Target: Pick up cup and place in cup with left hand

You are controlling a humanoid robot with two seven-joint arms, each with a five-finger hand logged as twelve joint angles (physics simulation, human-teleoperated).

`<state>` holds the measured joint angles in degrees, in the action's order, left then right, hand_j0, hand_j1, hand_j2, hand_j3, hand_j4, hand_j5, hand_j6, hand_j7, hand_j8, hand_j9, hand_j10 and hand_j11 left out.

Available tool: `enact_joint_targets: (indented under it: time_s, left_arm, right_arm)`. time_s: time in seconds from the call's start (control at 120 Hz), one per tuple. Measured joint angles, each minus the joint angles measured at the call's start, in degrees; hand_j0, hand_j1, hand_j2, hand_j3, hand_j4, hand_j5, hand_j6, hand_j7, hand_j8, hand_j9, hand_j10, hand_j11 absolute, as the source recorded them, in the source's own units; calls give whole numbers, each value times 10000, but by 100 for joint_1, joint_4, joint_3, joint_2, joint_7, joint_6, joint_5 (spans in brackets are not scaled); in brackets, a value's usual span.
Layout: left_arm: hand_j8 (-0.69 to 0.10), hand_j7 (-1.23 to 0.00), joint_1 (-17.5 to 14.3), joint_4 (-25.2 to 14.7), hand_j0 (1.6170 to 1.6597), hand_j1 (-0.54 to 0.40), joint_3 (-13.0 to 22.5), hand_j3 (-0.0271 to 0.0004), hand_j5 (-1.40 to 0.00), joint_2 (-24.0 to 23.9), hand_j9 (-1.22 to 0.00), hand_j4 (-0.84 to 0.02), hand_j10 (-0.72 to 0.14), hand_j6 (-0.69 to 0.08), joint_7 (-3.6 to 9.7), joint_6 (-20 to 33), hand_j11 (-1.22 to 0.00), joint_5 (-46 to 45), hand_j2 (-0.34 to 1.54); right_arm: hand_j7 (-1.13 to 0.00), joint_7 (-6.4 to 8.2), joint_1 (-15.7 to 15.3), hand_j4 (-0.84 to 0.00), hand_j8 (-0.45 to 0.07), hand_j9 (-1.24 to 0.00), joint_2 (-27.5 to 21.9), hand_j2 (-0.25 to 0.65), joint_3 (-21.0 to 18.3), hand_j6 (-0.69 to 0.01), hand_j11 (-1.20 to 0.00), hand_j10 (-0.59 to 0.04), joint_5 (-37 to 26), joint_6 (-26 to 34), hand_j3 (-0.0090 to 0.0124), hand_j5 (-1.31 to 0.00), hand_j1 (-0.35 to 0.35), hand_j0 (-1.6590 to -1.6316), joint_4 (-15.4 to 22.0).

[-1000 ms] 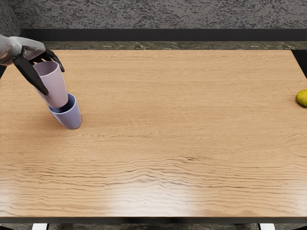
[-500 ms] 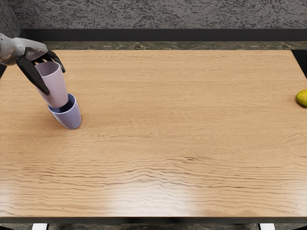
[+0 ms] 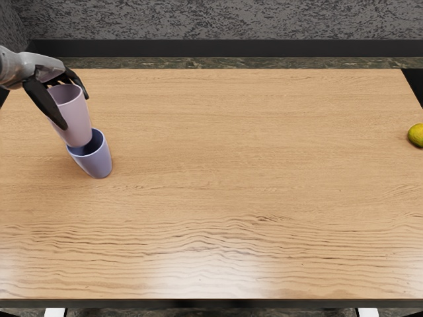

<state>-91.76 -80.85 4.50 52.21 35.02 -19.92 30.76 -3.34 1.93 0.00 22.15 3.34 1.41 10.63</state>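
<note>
Left hand (image 3: 47,69) around pink cup (image 3: 76,120)

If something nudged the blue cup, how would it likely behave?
The blue cup would probably tip fairly easily, since it narrows toward its base. Its smooth, evenly curved wall looks stiff, and might roll if it fell over.

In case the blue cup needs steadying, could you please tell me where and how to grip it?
I would grip the outer wall of the blue cup below its rim, coming from the picture's right. That side of the upright cup is exposed, whereas the pink cup, in the left hand, partly covers its opening.
</note>
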Motion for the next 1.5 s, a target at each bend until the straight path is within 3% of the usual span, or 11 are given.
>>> enact_joint_targets:
  time_s: [0.367,0.517,0.792,0.875,0.975,1.092,1.133,1.208,1.292,1.5]
  left_arm:
    - [-1607,-8462,79,-18,16510,-1762,1,0,-8615,-105,-7879,-3176,-2936,-1442,0,126,-8025,99,914]
    - [-1373,-8591,71,-39,16483,-2005,1,0,-8678,-174,-8012,-2940,-2650,-1277,1,145,-8199,130,1366]
    - [-1818,-8480,76,-78,16514,-1364,1,0,-8735,-211,-7915,-3398,-3197,-1640,-1,233,-8043,172,321]
    - [-1690,-8565,110,-108,16515,-1482,2,0,-8768,-246,-7971,-3244,-3111,-1512,0,251,-8066,173,286]
    - [-1263,-8780,106,-147,16499,-2301,40,0,-8943,-263,-8154,-2846,-2667,-1049,2,293,-8265,169,1844]
    - [-1601,-8737,106,-161,16495,-1419,68,0,-8855,-255,-8105,-3183,-3014,-1412,1,328,-8233,199,963]
    - [-1746,-7969,97,-161,16507,-1087,65,0,-8096,-261,-7411,-3145,-2987,-1545,0,357,-7523,203,835]
    - [-1241,-5550,97,-160,16529,299,59,0,-5639,-319,-5163,-2205,-2098,-1101,-1,547,-5240,186,590]
    - [-841,-3692,63,-161,16547,1375,55,0,-3752,-365,-3433,-1478,-1406,-748,-1,653,-3484,170,399]
    - [-340,-1333,22,-158,16568,2736,52,0,-1357,-417,-1239,-563,-533,-309,-2,751,-1256,160,151]
  right_arm:
    - [-404,0,0,-309,-309,-404,0,-64,0,-308,-404,-309,0,0,0,-404,-3116,-16581,-6]
    - [-404,0,0,-309,-309,-404,0,-64,3,-308,-404,-309,0,0,0,-404,-3116,-16581,-8]
    - [-405,0,0,-310,-310,-405,0,-64,6,-309,-405,-310,0,1,0,-405,-3115,-16581,-9]
    - [-405,0,2,-310,-309,-405,0,-64,6,-309,-405,-310,0,0,0,-405,-3116,-16581,-9]
    - [-404,0,1,-310,-309,-404,0,-64,7,-309,-404,-310,0,1,0,-404,-3116,-16581,-9]
    - [-404,0,3,-310,-309,-404,0,-64,8,-309,-404,-310,0,1,0,-404,-3116,-16581,-9]
    - [-404,0,4,-310,-309,-404,0,-64,8,-309,-404,-310,1,1,0,-404,-3116,-16581,-9]
    - [-404,0,5,-310,-309,-404,0,-64,8,-309,-404,-310,0,1,0,-404,-3117,-16581,-9]
    - [-404,0,4,-310,-309,-404,0,-64,8,-309,-404,-310,3,1,0,-404,-3117,-16581,-9]
    - [-404,0,3,-309,-308,-404,0,-64,11,-308,-404,-309,13,2,0,-404,-3117,-16581,-15]
